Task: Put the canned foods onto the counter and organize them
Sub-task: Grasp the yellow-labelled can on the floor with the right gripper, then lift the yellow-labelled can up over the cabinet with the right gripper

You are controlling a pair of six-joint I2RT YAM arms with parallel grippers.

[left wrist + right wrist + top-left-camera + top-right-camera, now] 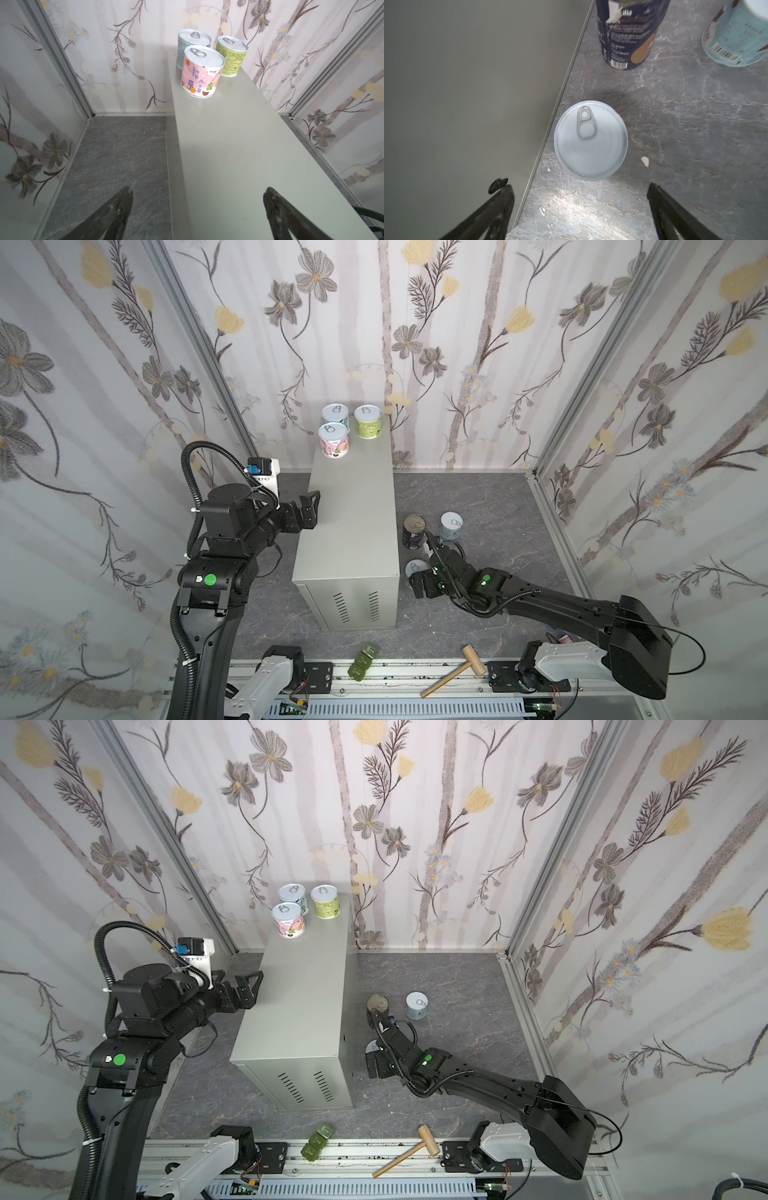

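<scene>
Six canned foods, two grippers and one counter are entered.

- Counter [353, 531]: tall beige-grey metal box, vent slits on its near face, standing on the dark marbled floor [498, 506].
- Pink-labelled can [333, 440]: upright on the counter top, far end, left side. It is the nearest of the three cans there.
- Teal-labelled can [335, 414]: upright just behind the pink one, at the far left corner of the counter top.
- Green-labelled can [368, 421]: upright on the far end, just right of the teal one.
- Dark navy can [413, 531]: the taller tin with a metallic lid, upright on the floor just right of the counter.
- Pale blue can [451, 526]: upright on the floor, right of the navy can and apart from it.
- White-lidded can [590, 141]: upright on the floor just beside the counter's right wall, nearer than the navy can. Its label is hidden.
- Left gripper [313, 506]: jaws spread wide and empty, hovering at the left edge of the counter top, well short of the three cans.
- Right gripper [579, 186]: jaws spread wide and empty, pointing down above the white-lidded can. The can lies just beyond the fingertips, not between them.
- Green blocks [363, 659] and wooden mallet [453, 670]: at the near floor edge.
</scene>
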